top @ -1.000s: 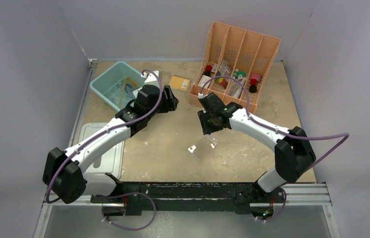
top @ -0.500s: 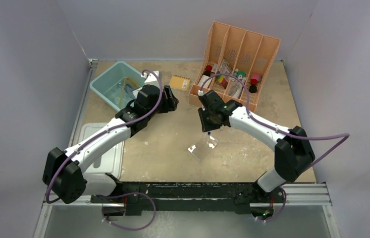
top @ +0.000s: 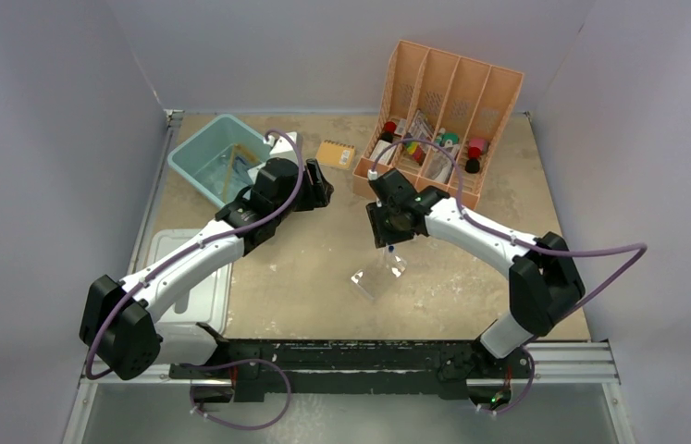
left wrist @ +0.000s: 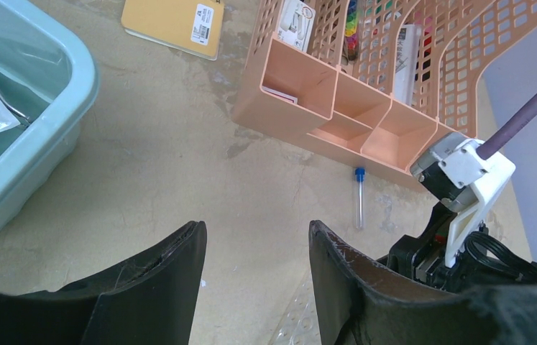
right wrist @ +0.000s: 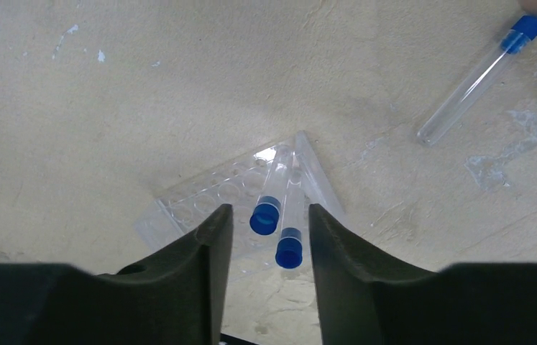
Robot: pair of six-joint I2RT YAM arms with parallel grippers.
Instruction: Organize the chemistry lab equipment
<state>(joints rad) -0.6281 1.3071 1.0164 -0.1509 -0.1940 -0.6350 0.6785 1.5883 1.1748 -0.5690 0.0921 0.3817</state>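
Clear plastic tube rack (right wrist: pixel 211 188) sits mid-table; we judge it is the tubes' holder. Two blue-capped test tubes (right wrist: pixel 277 180) stand in it, between the parted jaws of the right gripper (right wrist: pixel 269 214) and touching neither. A third tube (right wrist: pixel 466 86) lies loose nearby. We note the left gripper (left wrist: pixel 254 231) gapes empty.

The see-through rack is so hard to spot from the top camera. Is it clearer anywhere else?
Top external view: the clear plastic tube rack is small, marked only by faint glints. Right wrist view: close and sharp, its holes and two blue-capped test tubes show crisply.
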